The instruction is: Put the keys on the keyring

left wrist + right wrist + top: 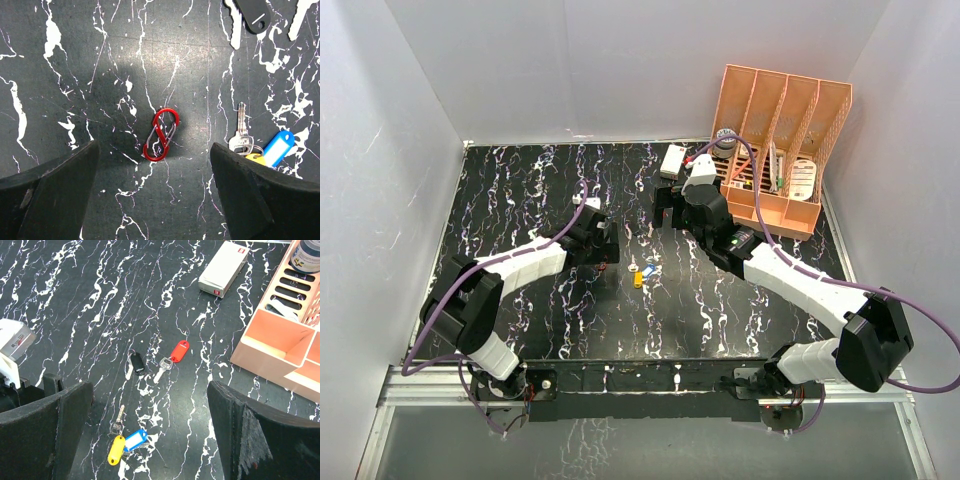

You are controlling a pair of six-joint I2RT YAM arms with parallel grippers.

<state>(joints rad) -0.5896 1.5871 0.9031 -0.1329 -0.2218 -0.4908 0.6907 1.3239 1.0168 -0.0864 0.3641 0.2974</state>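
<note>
Left wrist: the left jaws, spread wide and empty, straddle the red keyring [161, 135], apparently poised to grasp it, just beside the blue-and-yellow key bunch [265, 150]. Right wrist: the right jaws, equally wide, hold nothing; a red-tagged key [172, 356] lies beyond the bunch. Overhead: the orange rack [790, 100], well apart from the bunch, holds a bottle [725, 137].

Left wrist view: the left gripper [154, 150] hides most of a yellow key tag [254, 157]; the top edge crops a black tag [255, 15].
</note>
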